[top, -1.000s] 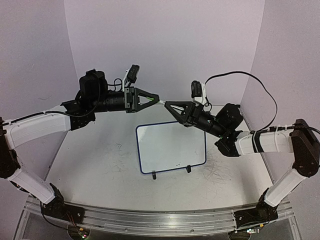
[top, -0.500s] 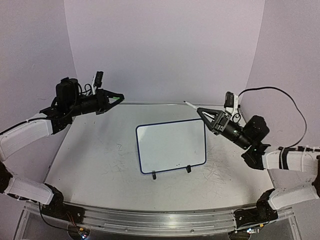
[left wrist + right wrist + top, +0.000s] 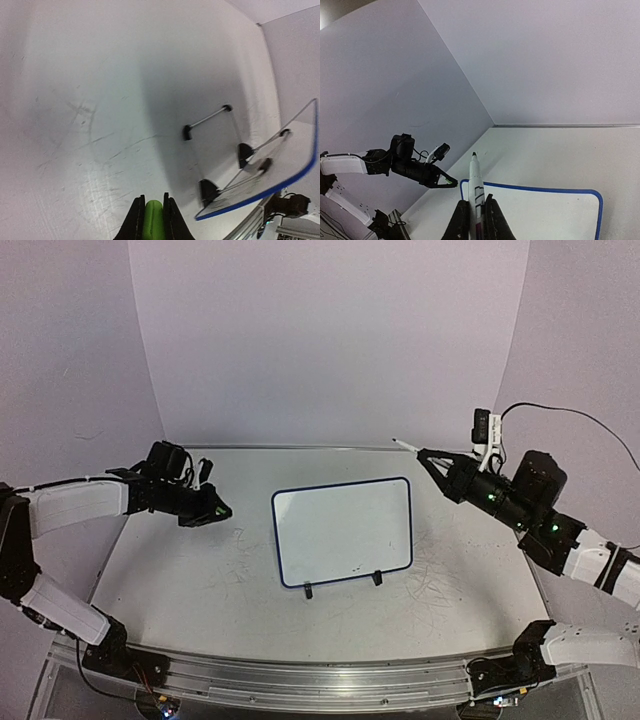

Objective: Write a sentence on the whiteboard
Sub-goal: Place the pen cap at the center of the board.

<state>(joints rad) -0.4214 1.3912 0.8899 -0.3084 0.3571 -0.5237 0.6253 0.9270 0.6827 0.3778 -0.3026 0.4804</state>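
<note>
Green shows between the fingers of your left gripper: one green cap, with the jaws pressed in on it from both sides. That gripper hangs low over the table, left of the whiteboard and apart from it.

Your right gripper is clamped on one white marker, whose dark tip sticks out past the fingertips. It is raised just beyond the board's far right corner.

The count is two arms, two grippers, one cap, one marker and one whiteboard. The board stands near the middle of the table on two black feet, its blue rim facing you, and its face looks plain white from above.

A second ago both grippers met tip to tip above the board's far edge, with cap and marker together. Since then they have drawn well apart, the left swinging down and out to the left and the right pulling back to the right. The whiteboard has not shifted.
</note>
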